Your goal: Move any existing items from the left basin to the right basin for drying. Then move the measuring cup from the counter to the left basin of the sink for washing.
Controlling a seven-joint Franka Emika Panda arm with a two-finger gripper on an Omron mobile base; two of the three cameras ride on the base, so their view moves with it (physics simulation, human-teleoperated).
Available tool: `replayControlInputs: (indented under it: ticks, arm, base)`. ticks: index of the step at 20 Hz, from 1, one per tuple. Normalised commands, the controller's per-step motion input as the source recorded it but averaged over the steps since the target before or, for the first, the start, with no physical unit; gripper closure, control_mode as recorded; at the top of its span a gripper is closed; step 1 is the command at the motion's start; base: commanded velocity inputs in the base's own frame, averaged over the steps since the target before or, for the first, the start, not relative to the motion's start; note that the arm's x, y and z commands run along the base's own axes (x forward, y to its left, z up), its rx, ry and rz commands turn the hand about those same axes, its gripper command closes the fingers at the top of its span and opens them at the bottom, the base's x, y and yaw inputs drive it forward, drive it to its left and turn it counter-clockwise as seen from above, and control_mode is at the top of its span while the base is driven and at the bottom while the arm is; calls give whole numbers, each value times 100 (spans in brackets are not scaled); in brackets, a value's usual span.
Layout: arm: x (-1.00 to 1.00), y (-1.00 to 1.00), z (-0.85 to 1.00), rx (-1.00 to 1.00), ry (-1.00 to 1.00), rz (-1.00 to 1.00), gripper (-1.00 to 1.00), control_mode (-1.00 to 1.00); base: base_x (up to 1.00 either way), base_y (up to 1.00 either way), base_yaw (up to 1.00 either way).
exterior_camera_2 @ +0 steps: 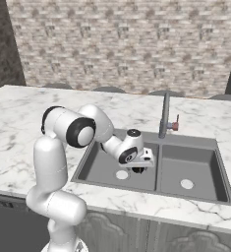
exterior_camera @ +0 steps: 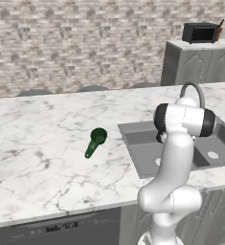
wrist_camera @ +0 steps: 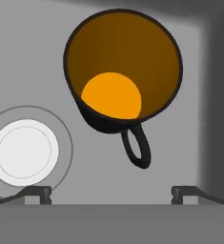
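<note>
Hovering with gripper spread wide above black mug with orange inside standing in left basin, drain at eight o'clock; likely light, rigid, glossy-slippery; best pinched across rim.

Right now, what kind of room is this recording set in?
A kitchen, rendered rather than real. A white marble counter holds a grey double sink with a faucet, and a green measuring cup lies on the counter.
</note>
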Motion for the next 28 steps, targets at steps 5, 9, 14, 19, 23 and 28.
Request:
replayControlInputs:
  ticks: [5, 9, 14, 19, 23, 28]
  arm:
    - [5, 0, -1, 0, 0, 3, -100, -100]
    - [6, 0, -8, 0, 0, 3, -100, -100]
    - [17, 0, -14, 0, 0, 5, -100, -100]
    - [21, 0, -18, 0, 0, 6, -100, -100]
    - [15, -4, -18, 0, 0, 4, -100, -100]
    - [2, -7, -16, 0, 0, 3, -100, -100]
  base:
    - [0, 0, 0]
    - [0, 0, 0]
    - [0, 0, 0]
    - [0, 0, 0]
    - [0, 0, 0]
    - [0, 0, 0]
